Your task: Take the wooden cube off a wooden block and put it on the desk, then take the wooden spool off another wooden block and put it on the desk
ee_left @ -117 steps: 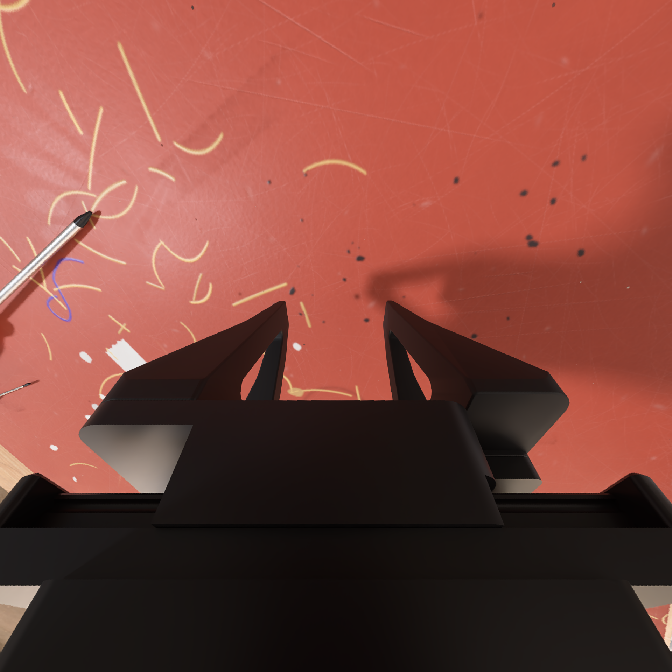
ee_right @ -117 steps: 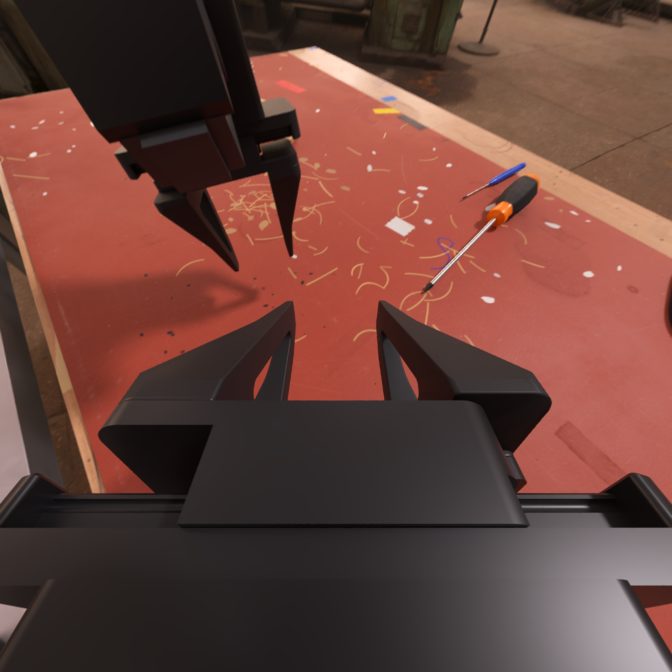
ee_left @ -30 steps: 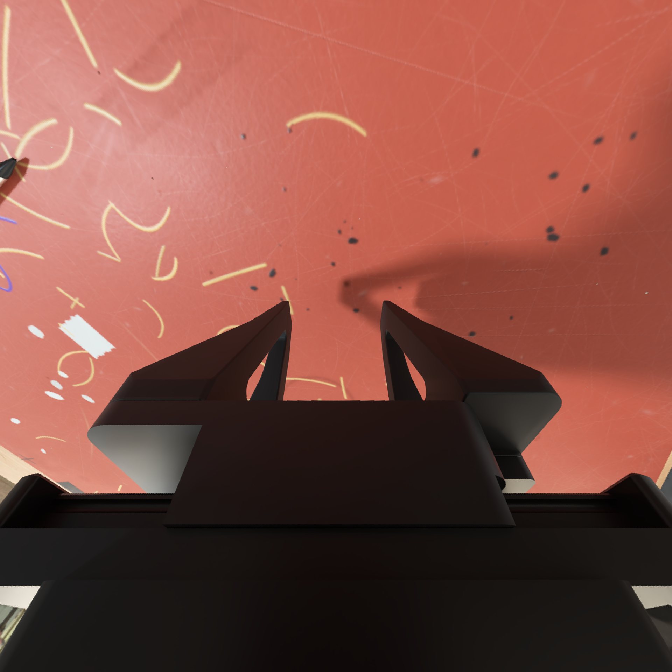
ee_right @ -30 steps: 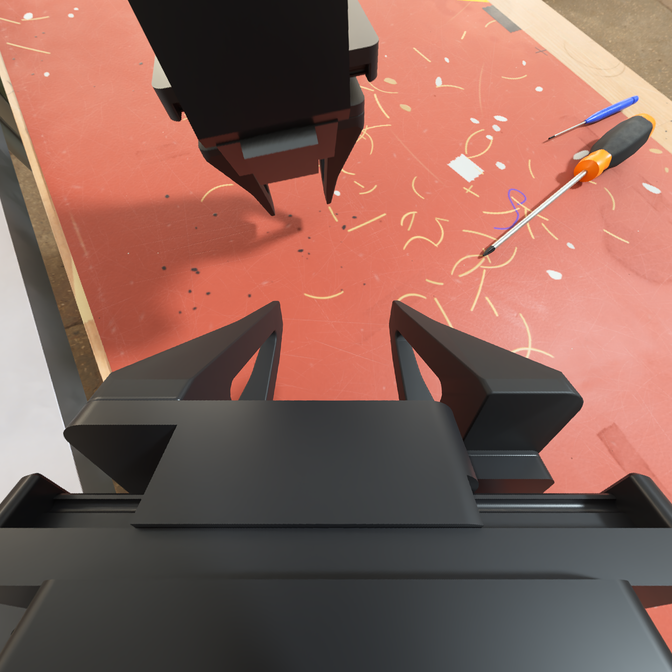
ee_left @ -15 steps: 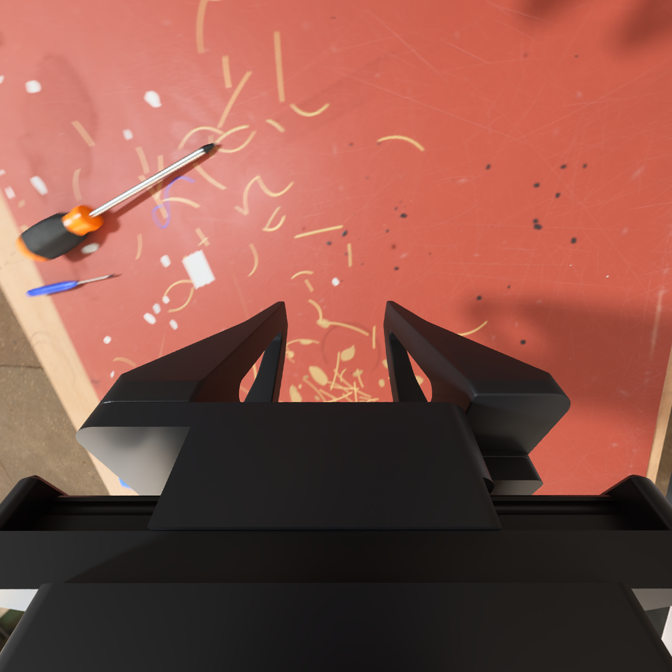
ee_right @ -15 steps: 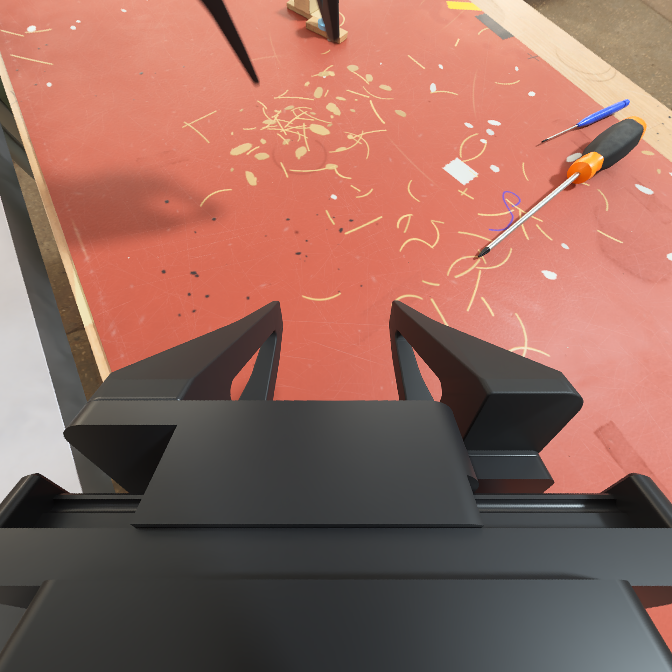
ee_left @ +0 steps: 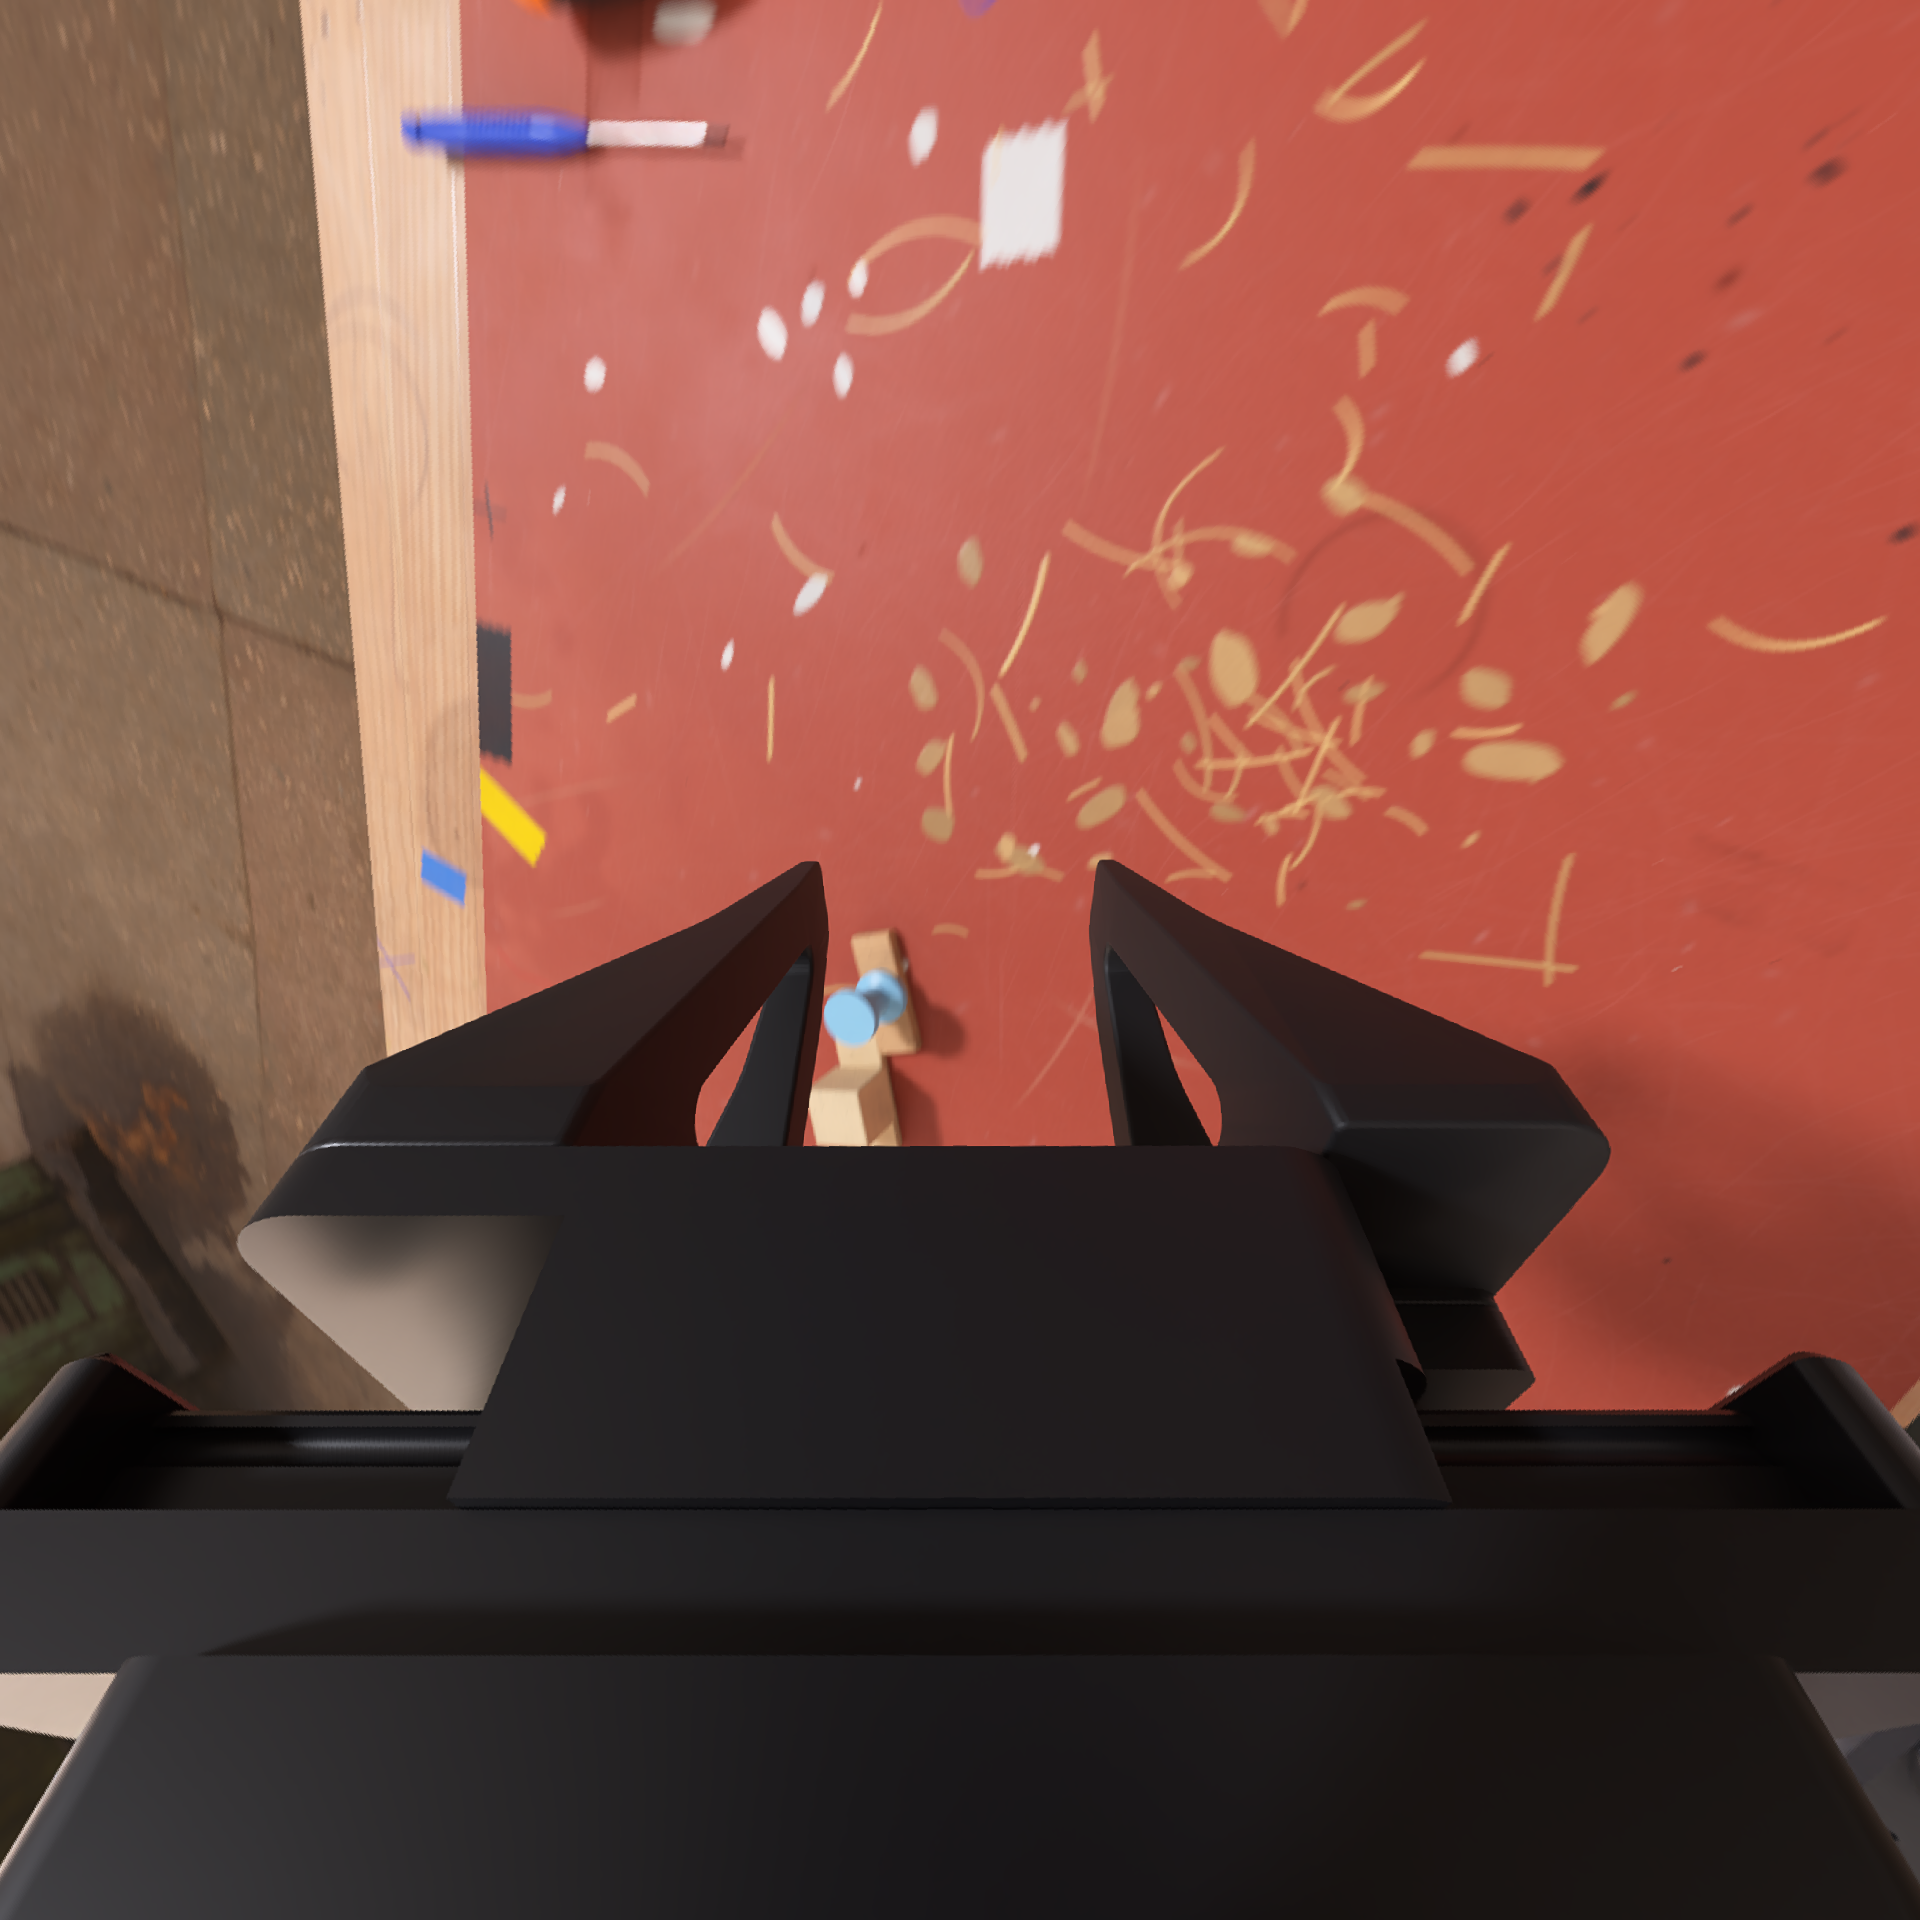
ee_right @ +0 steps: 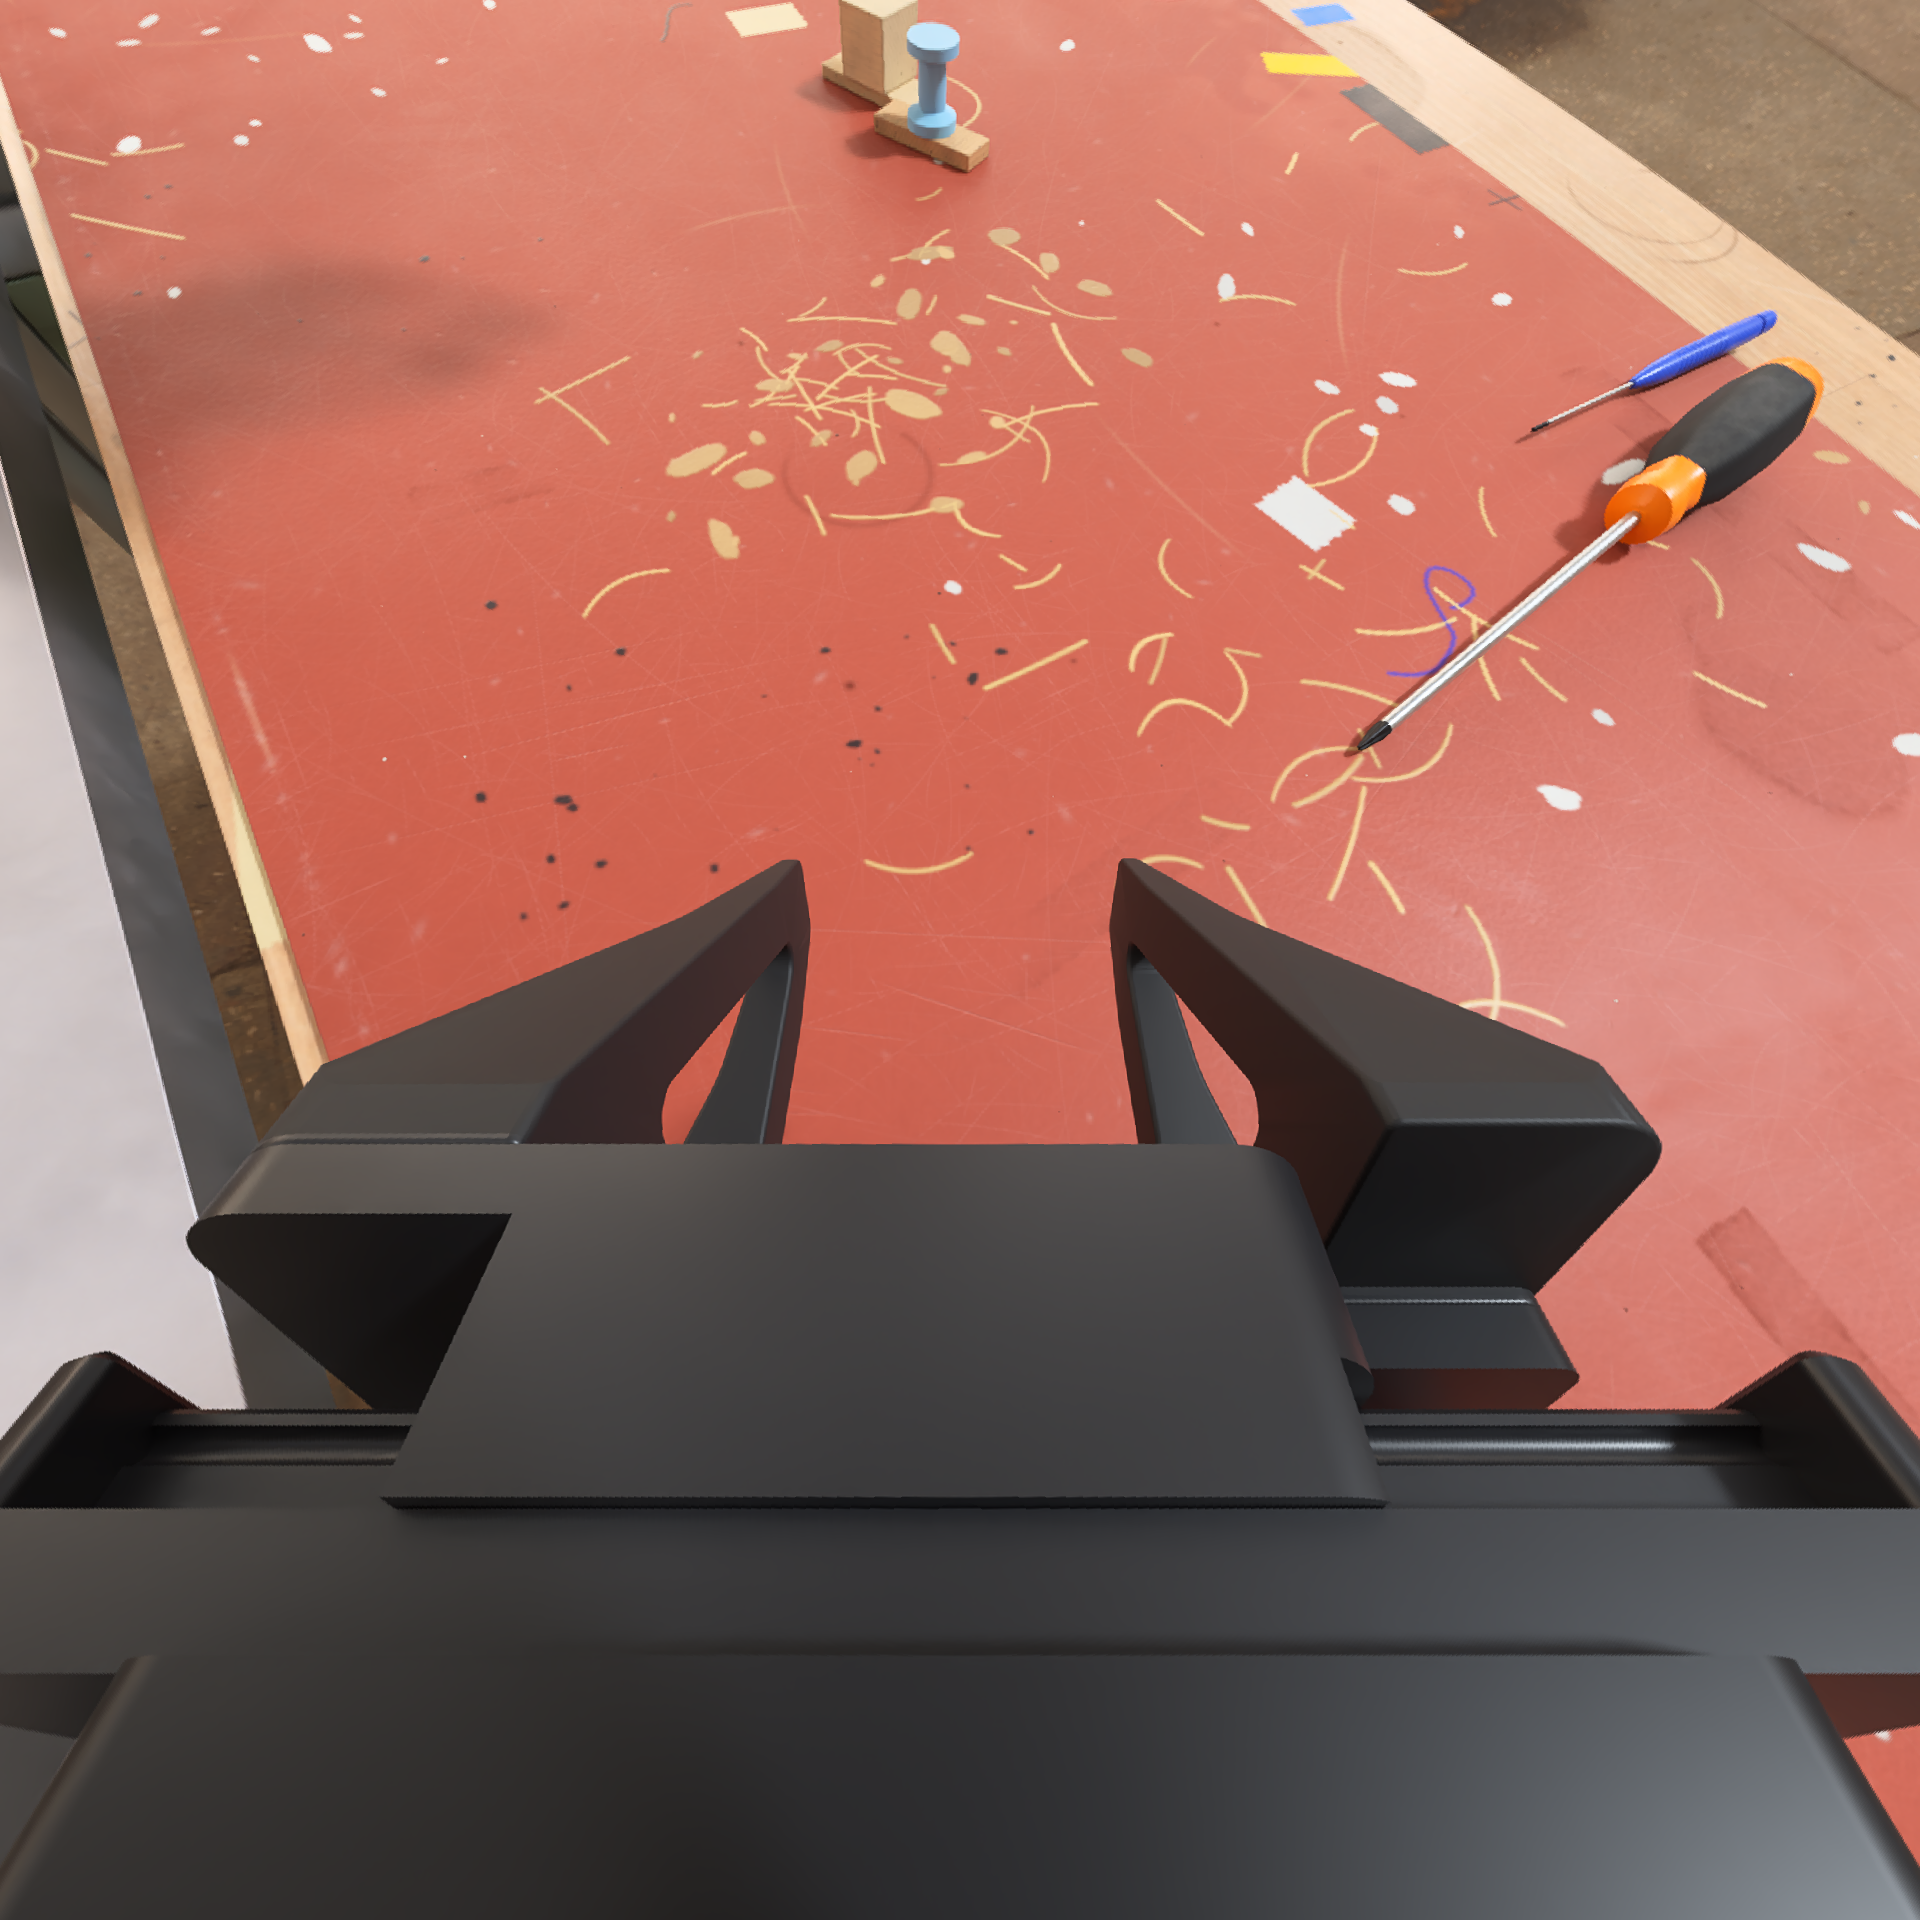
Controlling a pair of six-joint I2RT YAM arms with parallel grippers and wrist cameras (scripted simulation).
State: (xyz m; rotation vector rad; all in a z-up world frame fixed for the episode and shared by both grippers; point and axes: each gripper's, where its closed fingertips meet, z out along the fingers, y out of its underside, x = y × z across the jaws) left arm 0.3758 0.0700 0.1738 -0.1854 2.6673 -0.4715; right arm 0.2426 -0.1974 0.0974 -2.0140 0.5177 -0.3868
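A light blue spool (ee_right: 931, 83) stands upright on a flat wooden block (ee_right: 935, 142) at the far end of the red desk. A pale wooden cube (ee_right: 878, 47) sits on a second flat block (ee_right: 854, 85) just behind it. In the left wrist view the spool (ee_left: 860, 1010) and the cube (ee_left: 854, 1112) lie far below, between my open left gripper (ee_left: 956, 883) fingers, close to the left finger. My right gripper (ee_right: 958, 883) is open and empty, far from the blocks.
An orange-and-black screwdriver (ee_right: 1621, 520) and a small blue screwdriver (ee_right: 1694, 353) lie at the right of the desk. Wood shavings (ee_right: 852, 395) are scattered mid-desk. The desk's wooden edge (ee_left: 395, 520) and the floor beyond it show at the left in the left wrist view.
My left gripper has swung away over the far end of the desk, and the spool and cube have come into its view. It has left the right wrist view. My right gripper has moved a little.
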